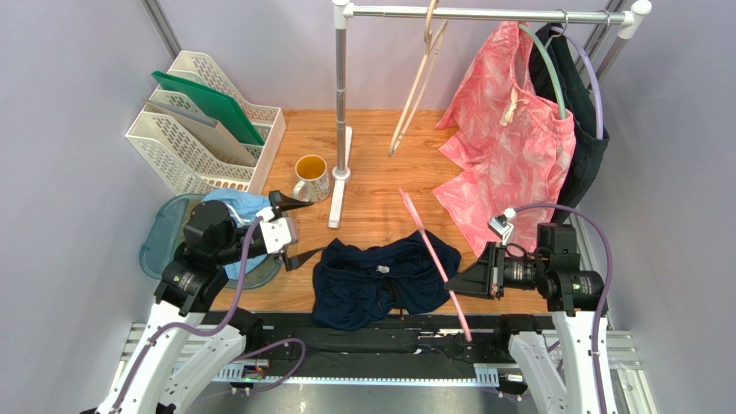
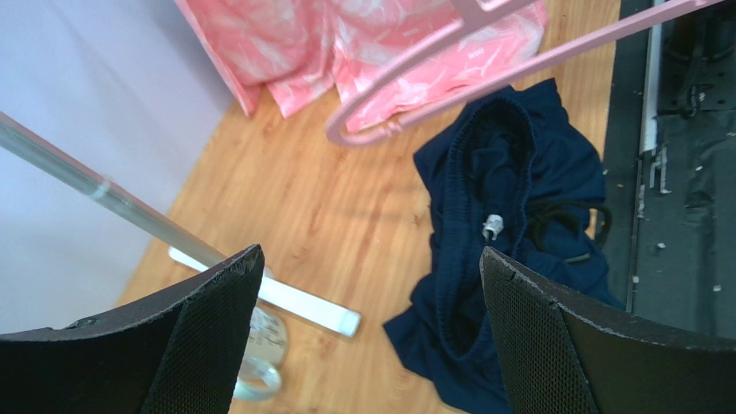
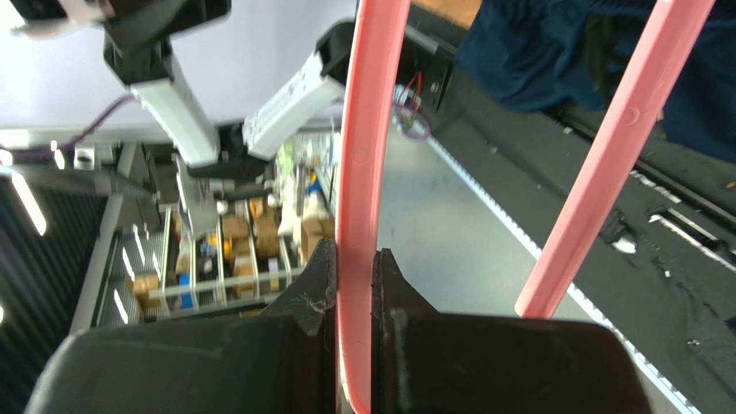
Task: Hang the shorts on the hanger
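Observation:
The navy shorts (image 1: pixel 380 280) lie crumpled on the wooden table near its front edge; they also show in the left wrist view (image 2: pixel 518 190) and the right wrist view (image 3: pixel 536 52). My right gripper (image 1: pixel 451 291) is shut on the pink hanger (image 1: pixel 422 237), which slants over the right side of the shorts. In the right wrist view the gripper (image 3: pixel 354 267) clamps one hanger bar (image 3: pixel 367 129). My left gripper (image 1: pixel 304 231) is open and empty, just left of the shorts. In its wrist view (image 2: pixel 371 267) the hanger (image 2: pixel 553 65) crosses above the shorts.
A clothes rack pole (image 1: pixel 341 103) and its base stand mid-table. Pink patterned shorts (image 1: pixel 510 138), a beige hanger (image 1: pixel 419 82) and a dark garment (image 1: pixel 587 147) hang from the rail. A mug (image 1: pixel 311 177), a white file rack (image 1: pixel 207 129) and a light blue garment (image 1: pixel 237 207) sit at left.

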